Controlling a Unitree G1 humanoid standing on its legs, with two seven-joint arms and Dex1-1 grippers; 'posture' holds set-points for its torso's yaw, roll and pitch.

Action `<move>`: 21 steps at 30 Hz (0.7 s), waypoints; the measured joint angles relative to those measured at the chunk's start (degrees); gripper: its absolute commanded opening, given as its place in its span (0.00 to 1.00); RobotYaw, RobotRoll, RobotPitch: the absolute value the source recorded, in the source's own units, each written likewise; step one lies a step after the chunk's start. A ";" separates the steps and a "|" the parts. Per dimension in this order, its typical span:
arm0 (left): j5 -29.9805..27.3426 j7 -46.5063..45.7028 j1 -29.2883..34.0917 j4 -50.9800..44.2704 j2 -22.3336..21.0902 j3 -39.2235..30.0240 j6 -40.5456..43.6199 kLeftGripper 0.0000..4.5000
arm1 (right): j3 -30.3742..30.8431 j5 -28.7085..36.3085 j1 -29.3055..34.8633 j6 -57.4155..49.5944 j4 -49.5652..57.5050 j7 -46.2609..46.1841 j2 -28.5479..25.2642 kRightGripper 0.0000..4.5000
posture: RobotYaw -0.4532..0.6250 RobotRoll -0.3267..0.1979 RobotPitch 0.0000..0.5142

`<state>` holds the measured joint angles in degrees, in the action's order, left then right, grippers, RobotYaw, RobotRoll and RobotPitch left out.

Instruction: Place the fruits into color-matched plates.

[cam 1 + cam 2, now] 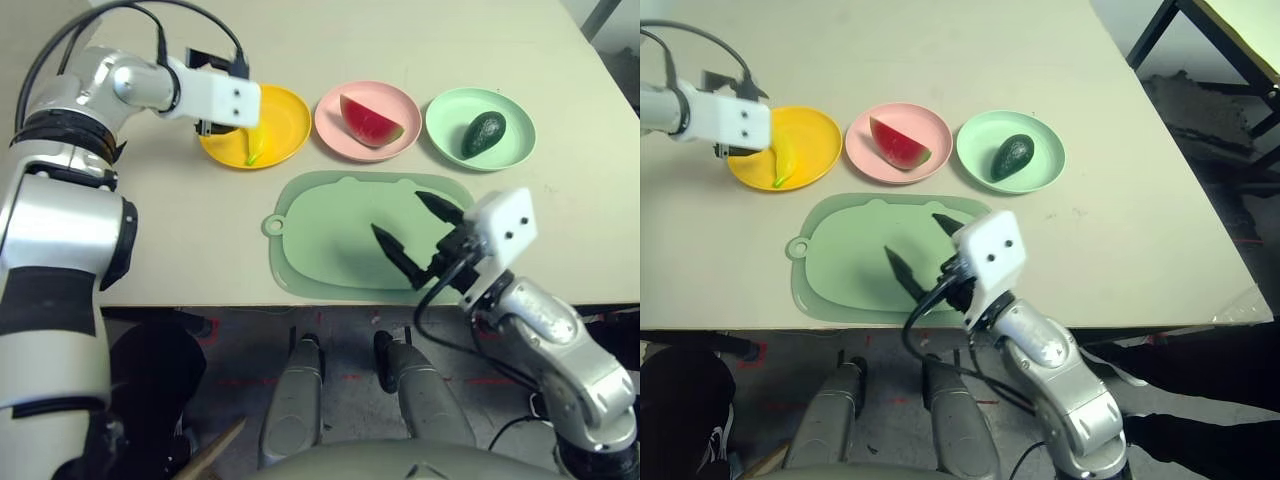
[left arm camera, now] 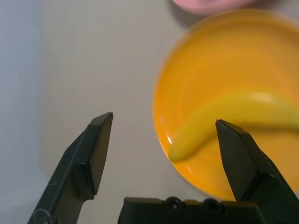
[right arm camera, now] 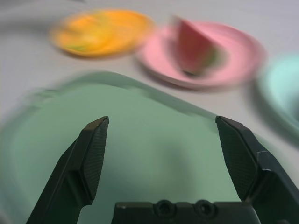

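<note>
We count 3 fruits [image 1: 372,122] in 3 plates [image 1: 480,108]; left gripper [image 2: 163,140] wide over banana plate at 10 o'clock, right gripper [image 1: 412,232] wide, empty, level above mat [image 1: 330,230].

**Three plates and a mat on the worktop**

The pale beige worktop [image 1: 400,30] carries a row of three round plates: a yellow-orange plate [image 1: 285,115], a pink plate [image 1: 335,125] and a mint green plate [image 1: 450,115], side by side. Just nearer its front edge lies a pale green cutting mat [image 1: 330,240], flat.

three plates [image 1: 254,125], three fruits [image 1: 370,121], one cutting mat [image 1: 330,240]
</note>
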<state>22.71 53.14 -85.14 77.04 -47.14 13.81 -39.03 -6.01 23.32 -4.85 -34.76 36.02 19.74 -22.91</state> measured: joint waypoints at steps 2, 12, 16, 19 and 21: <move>-5.73 3.44 1.36 -1.33 -1.83 -5.44 3.00 1.00 | -5.16 0.97 -1.19 2.49 -6.03 1.97 -1.92 1.00 | 0.39 0.62 0.56; -27.94 6.24 30.08 -21.26 -5.90 -25.25 22.20 1.00 | -18.56 2.05 -6.44 19.59 -36.20 11.98 -8.01 1.00 | 0.44 0.62 0.58; -37.26 -3.81 44.75 -41.34 -2.09 -35.19 36.46 1.00 | -22.01 2.20 -6.67 26.65 -46.80 16.47 -9.93 1.00 | 0.44 0.62 0.59; -41.05 -11.51 51.37 -52.63 2.60 -39.09 43.01 1.00 | -23.19 2.59 -8.46 30.35 -53.96 17.83 -10.27 1.00 | 0.43 0.62 0.60; -42.39 -16.04 55.36 -58.46 5.84 -40.33 46.02 1.00 | -24.43 2.64 -9.96 32.70 -59.65 18.47 -11.38 1.00 | 0.42 0.62 0.61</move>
<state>-19.68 37.09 -29.78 18.58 -41.31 -26.53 6.99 -30.44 25.97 -14.81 -2.06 -23.63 38.21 -34.29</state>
